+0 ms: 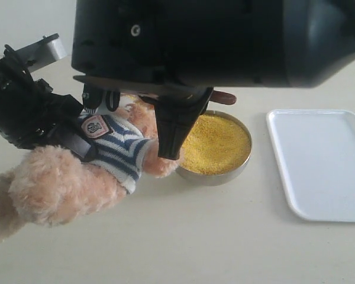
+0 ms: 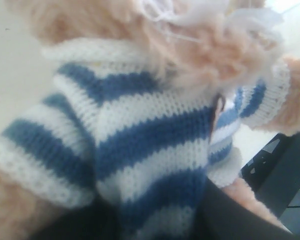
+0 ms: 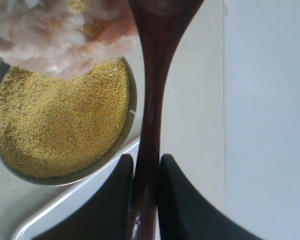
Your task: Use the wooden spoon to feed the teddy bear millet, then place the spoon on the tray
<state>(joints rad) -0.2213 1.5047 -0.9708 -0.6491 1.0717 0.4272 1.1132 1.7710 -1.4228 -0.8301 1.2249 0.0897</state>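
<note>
Wooden spoon (image 3: 151,100), head toward bear (image 3: 55,40) (level)

The bear (image 1: 53,183) has fluffy light-brown plush fur, and its shirt (image 2: 140,145) is knitted cloth with ribbed stitches, soft and matt. The millet (image 3: 55,125) is a fine grainy heap in a bowl (image 1: 216,178) of smooth metal with a dull shine, while the spoon (image 3: 152,100) is dark wood, polished and a little glossy. The tray (image 1: 319,160) looks like smooth white plastic with a soft gloss, the table (image 1: 195,248) is plain and matt, and the fingers (image 3: 190,205) of the right gripper (image 3: 145,160) are black and matt.
</note>
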